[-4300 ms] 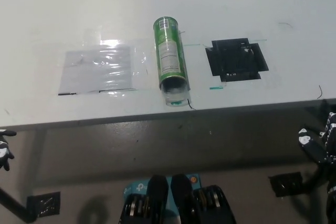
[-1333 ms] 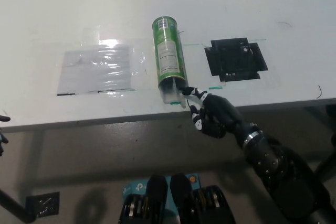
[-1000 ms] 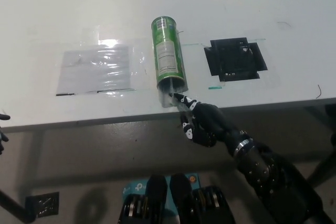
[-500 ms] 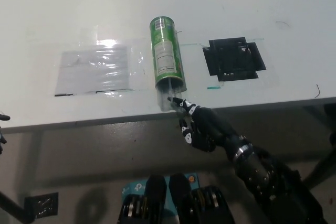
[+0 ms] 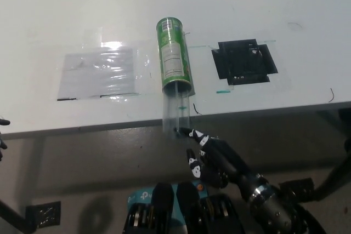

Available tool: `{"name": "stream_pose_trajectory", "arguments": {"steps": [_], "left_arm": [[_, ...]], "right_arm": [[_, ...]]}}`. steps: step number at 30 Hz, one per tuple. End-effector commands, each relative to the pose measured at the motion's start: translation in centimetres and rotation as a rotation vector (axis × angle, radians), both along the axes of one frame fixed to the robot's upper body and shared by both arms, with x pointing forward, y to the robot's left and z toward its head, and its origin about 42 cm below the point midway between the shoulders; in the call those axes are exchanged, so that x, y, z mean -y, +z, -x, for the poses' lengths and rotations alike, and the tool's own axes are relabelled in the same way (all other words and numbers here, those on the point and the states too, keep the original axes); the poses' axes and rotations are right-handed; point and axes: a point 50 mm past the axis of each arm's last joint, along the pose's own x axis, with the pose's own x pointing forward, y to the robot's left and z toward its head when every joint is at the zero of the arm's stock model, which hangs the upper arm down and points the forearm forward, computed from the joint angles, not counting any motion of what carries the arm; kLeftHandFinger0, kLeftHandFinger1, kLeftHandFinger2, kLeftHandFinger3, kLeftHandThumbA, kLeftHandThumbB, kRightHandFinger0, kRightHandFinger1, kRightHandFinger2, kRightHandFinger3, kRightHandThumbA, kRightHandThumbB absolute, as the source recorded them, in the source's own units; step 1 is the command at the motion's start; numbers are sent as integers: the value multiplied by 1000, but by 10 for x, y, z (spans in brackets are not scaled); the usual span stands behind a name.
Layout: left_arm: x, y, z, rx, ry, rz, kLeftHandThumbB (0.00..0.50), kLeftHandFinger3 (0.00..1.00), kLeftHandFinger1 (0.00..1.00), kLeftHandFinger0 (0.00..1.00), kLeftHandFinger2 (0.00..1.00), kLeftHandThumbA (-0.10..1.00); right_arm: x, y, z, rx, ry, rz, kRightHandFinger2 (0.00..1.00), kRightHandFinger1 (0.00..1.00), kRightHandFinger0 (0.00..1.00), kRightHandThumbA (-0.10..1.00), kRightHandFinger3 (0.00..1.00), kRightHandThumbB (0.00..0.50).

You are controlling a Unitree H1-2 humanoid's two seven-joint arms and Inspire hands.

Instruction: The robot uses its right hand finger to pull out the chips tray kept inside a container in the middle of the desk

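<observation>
The green can [image 5: 175, 58] lies on its side in the middle of the white desk [image 5: 263, 4], with its open end facing the near edge. A clear tray [image 5: 177, 111] sticks out of that open end and reaches past the near edge of the desk, so the pull looks partly done. Part of the tray looks like it is inside the can, so there seems to be more pulling left. No chips can be made out in the tray. The black right hand [image 5: 215, 160] is below the desk edge, in front of the tray. One finger [image 5: 193, 133] points up and its tip is right at the near end of the tray, touching it or almost touching it. The other fingers are curled in, and the hand does not wrap around anything. Only a bit of the left hand [image 5: 3, 135] shows at the far left edge, below the desk, and you cannot tell how its fingers are.
</observation>
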Motion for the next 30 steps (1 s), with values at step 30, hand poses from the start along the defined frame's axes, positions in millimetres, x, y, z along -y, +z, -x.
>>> {"name": "stream_pose_trajectory", "arguments": {"steps": [30], "left_arm": [[-7,4,8,20,5,-27,0,482,210,242,253,195]], "right_arm": [[11,54,3,85,-46,-36,1000,190,161,-100,1000,247]]}}
